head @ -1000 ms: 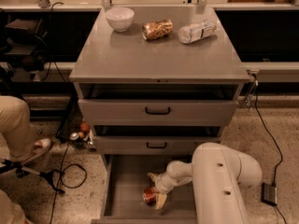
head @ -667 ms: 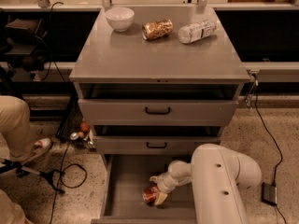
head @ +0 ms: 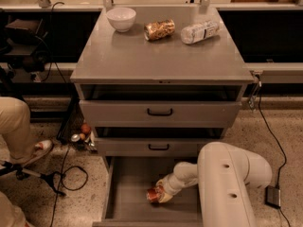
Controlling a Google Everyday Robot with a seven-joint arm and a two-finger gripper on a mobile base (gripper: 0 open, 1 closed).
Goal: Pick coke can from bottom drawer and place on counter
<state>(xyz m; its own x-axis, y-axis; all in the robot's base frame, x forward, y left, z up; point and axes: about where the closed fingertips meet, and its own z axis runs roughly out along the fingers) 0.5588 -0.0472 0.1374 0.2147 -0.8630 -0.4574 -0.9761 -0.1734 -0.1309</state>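
red can [head: 152, 196] at cream gripper [head: 162, 193] in near grey drawer [head: 128, 183]; far on grey counter [head: 156, 58], white bowl [head: 121, 19], tan-gold patterned can [head: 159, 30].

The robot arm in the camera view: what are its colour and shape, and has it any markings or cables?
The arm is a thick, rounded, cream-white shell with small dark round holes on its side; it narrows to the cream gripper, down in the open grey metal bottom drawer. No cables or lettering show on it.

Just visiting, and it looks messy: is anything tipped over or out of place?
The clear bottle lies on its side on the counter. The coke can lies tipped in the bottom drawer, with the gripper at it. A few small items lie loose on the floor.
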